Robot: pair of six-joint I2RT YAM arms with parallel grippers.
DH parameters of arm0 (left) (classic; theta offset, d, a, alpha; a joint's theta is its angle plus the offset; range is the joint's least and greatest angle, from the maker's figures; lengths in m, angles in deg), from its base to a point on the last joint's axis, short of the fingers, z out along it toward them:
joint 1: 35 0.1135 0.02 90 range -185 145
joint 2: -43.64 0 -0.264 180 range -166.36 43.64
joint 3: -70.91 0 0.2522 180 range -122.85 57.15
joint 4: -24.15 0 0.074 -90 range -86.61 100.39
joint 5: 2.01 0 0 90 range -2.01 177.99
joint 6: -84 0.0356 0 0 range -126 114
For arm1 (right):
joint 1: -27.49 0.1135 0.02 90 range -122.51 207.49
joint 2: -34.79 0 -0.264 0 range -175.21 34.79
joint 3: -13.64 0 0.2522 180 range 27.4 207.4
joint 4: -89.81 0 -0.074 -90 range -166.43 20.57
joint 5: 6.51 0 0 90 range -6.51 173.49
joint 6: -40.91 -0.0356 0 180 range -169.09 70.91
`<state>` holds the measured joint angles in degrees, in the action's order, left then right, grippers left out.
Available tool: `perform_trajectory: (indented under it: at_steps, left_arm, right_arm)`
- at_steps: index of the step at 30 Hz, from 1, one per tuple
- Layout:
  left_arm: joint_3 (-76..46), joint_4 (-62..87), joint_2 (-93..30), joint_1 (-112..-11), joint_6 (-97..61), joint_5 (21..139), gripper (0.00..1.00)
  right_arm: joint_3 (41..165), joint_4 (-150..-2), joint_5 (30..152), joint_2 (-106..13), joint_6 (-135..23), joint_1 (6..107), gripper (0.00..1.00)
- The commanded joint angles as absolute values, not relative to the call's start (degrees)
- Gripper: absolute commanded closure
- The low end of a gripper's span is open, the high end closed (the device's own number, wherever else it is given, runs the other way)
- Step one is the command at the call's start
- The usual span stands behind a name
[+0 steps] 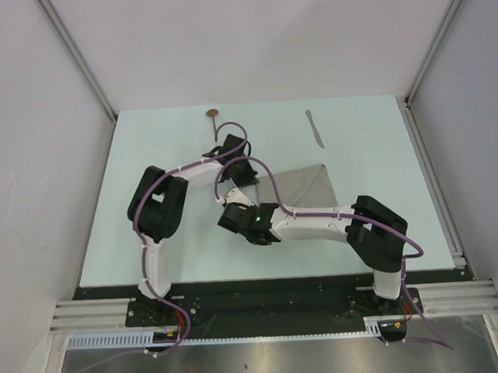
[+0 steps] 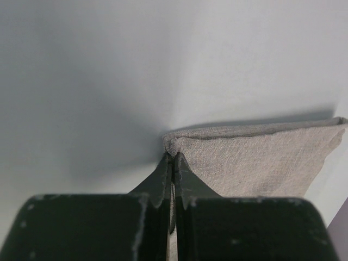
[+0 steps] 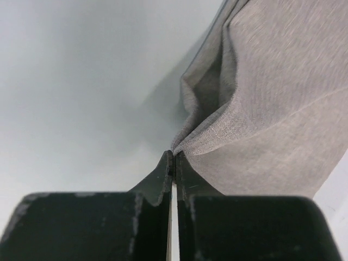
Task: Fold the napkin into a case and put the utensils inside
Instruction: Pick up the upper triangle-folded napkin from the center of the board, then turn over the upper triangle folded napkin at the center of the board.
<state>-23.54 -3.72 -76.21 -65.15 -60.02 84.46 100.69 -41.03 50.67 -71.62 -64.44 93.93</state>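
- Top view: the napkin (image 1: 303,184) lies folded near the middle of the tabletop (image 1: 147,150). The spoon (image 1: 213,114) and the knife (image 1: 314,126) lie well apart from each other along the far side.
- Left wrist: the left tool (image 2: 173,159) is closed, pinching 1 napkin corner against the tabletop.
- Right wrist: the right tool (image 3: 174,159) is closed on a puckered napkin edge, and the cloth bunches into folds.

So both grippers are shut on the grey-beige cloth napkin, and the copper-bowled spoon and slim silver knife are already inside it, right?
No. The top external view shows the spoon and knife lying on the table beyond the napkin, not inside. The left gripper and right gripper are shut on it.
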Motion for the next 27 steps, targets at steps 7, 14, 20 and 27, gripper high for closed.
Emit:
perform_trajectory:
  at_steps: [7, 14, 20, 27]
  left_arm:
    - [-8.3, -10.8, -52.2, -53.4, -57.1, 77.5, 1.00]
    - [-6.0, -20.1, -34.5, -40.0, -50.2, 76.2, 1.00]
    - [-8.5, -25.5, -34.4, -35.3, -43.3, 73.4, 1.00]
    - [-5.4, -20.9, -33.3, -35.3, -46.4, 74.0, 1.00]
  right_arm:
    - [120.2, -40.5, 61.0, -72.7, -64.9, 99.0, 1.00]
    - [142.0, -37.7, 69.8, -81.9, -64.6, 101.6, 1.00]
    - [143.2, -38.4, 70.1, -82.1, -62.8, 101.9, 1.00]
    - [133.3, -44.3, 71.2, -75.8, -65.3, 99.7, 1.00]
